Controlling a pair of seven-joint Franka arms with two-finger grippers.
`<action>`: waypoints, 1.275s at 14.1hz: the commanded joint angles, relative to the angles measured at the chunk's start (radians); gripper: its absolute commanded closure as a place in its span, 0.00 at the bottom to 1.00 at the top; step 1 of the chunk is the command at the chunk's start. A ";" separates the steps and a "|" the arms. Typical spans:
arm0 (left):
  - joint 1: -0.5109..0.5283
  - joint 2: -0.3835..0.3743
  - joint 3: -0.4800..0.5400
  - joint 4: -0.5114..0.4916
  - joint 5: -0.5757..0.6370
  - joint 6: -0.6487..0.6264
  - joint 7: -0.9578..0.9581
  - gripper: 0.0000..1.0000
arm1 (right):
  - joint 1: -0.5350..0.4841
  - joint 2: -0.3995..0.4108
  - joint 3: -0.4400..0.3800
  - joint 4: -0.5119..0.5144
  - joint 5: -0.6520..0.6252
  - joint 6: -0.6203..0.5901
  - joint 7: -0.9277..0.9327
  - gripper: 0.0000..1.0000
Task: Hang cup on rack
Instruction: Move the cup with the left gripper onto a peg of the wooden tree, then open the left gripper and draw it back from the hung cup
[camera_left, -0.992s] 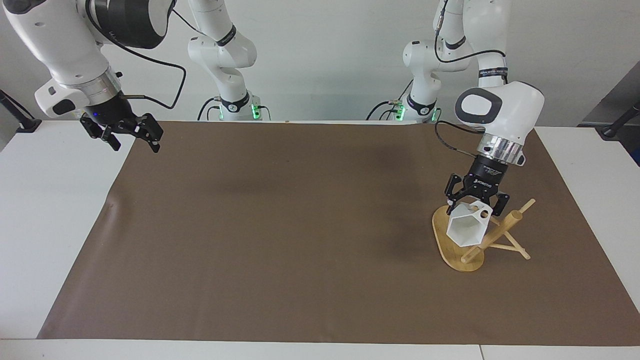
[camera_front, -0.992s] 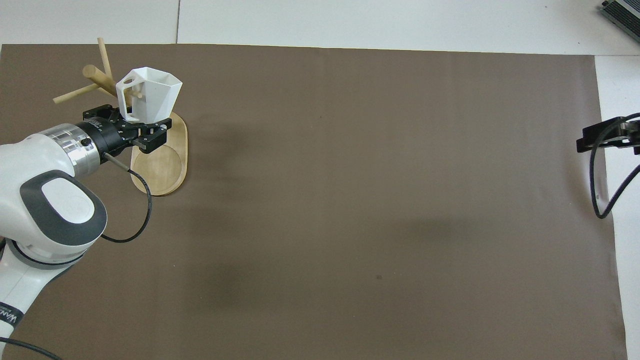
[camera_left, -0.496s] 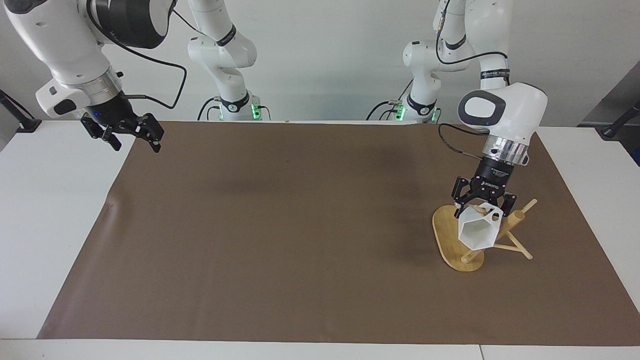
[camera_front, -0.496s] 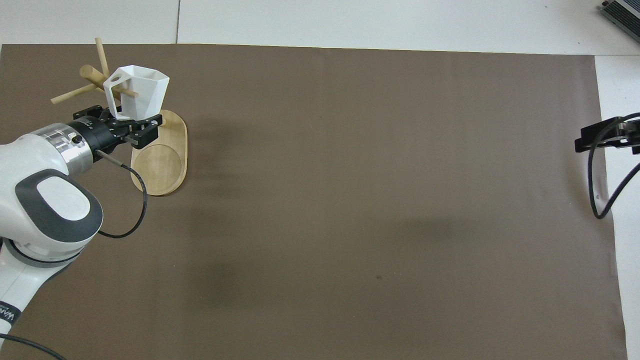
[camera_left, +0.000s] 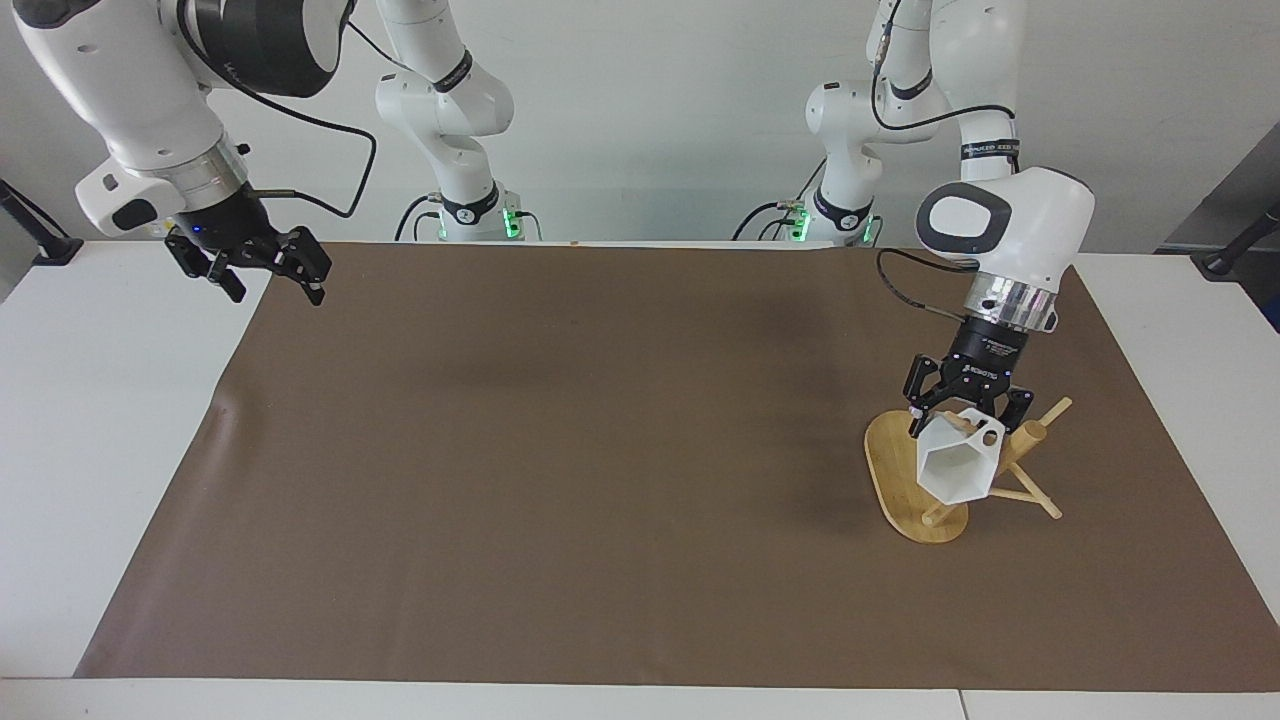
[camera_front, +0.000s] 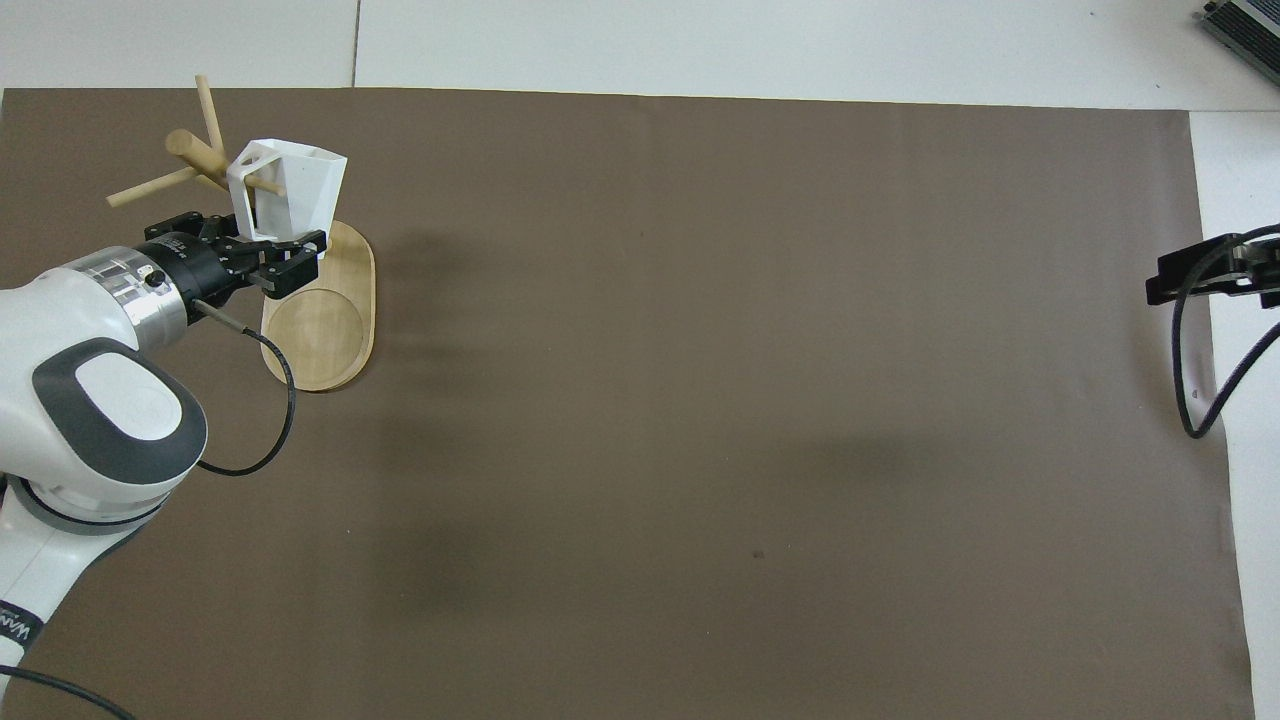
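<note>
The small matte white faceted cup's blocky pierced handle is seen threaded by one of the thin pegs of the light bamboo mug tree (camera_left: 915, 480), which stands at the left arm's end of the brown mat (camera_left: 600, 480). In the overhead view the peg is seen passing through the handle's opening, with its tip showing past the cup's wall (camera_front: 290, 190). The cup is tilted above the rack's oval base, its hexagonal mouth turned away from the robots, and its bottom end is between the opening jaws of the left gripper (camera_left: 966, 402). The insertion is judged essentially done; release is under way and a clear withdrawal appears to be what remains, and it cannot be told whether the cup's weight is yet borne by the peg. The right gripper (camera_left: 262, 272), with its jaws spread, is kept waiting over the mat's edge at the right arm's end.
</note>
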 joint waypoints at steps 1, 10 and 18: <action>0.009 0.005 -0.004 0.001 0.013 0.017 -0.017 0.00 | -0.003 -0.016 0.004 -0.015 0.014 -0.001 0.013 0.00; 0.077 -0.015 0.011 0.067 0.353 -0.265 -0.011 0.00 | -0.004 -0.016 -0.001 -0.015 0.014 -0.001 0.018 0.00; 0.141 -0.104 0.011 0.240 0.627 -0.653 0.026 0.00 | -0.004 -0.018 -0.003 -0.015 0.014 -0.013 0.013 0.00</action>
